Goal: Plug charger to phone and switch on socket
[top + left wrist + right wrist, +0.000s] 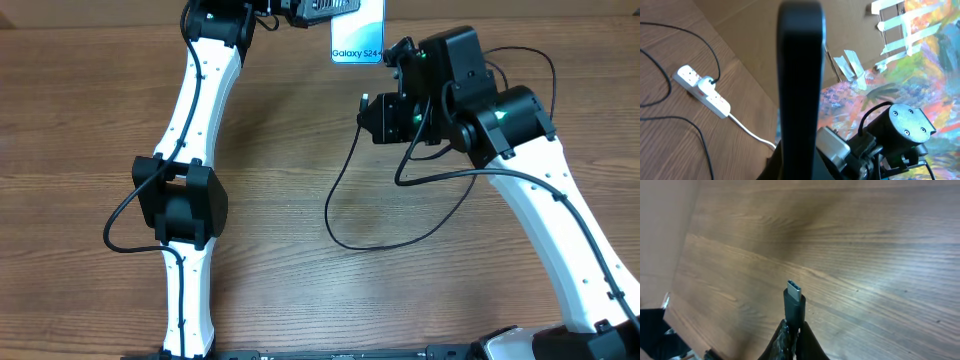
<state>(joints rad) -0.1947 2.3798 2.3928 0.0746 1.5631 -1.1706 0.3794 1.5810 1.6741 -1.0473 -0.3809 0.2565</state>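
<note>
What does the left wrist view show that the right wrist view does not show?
Only the left wrist view: the phone seen edge-on, the white socket with its white cord, and the charger cable running to it. Only the right wrist view: the charger's connector tip pinched in the right gripper. Both: the wooden table.
</note>
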